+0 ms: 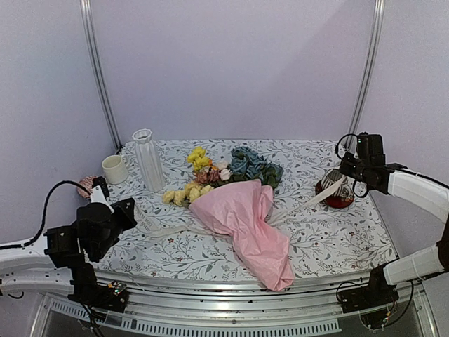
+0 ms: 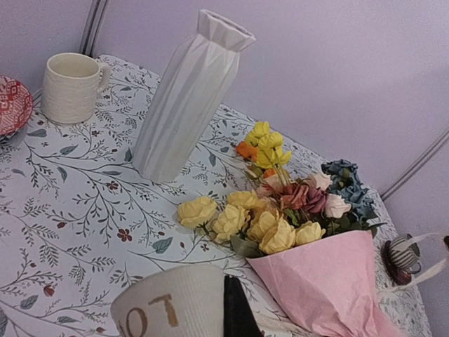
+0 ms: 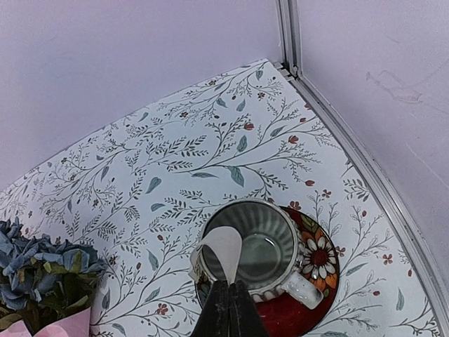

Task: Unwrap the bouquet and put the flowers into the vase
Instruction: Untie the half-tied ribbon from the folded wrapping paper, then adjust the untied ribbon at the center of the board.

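Observation:
The bouquet (image 1: pixel 245 225) lies in the middle of the table in pink paper (image 2: pixel 330 281). Its flowers (image 1: pixel 217 172) point toward the back; yellow, pink and blue blooms (image 2: pixel 273 217) spill from the open end. The ribbed white vase (image 1: pixel 149 160) (image 2: pixel 186 98) stands upright behind and left of them. My left gripper (image 1: pixel 130 209) (image 2: pixel 235 312) is shut on the wide pale ribbon (image 2: pixel 172 302) with gold letters, left of the bouquet. My right gripper (image 1: pixel 349 181) (image 3: pixel 231 298) is shut on the other ribbon end (image 3: pixel 226 253), held above a ribbed cup (image 3: pixel 263 242).
A cream mug (image 1: pixel 114 169) (image 2: pixel 70 88) stands left of the vase, and a red patterned bowl (image 2: pixel 10 105) sits at the table's left edge. The ribbed cup rests on a red floral saucer (image 3: pixel 319 256) at the right. A metal rail (image 3: pixel 365 161) borders that side.

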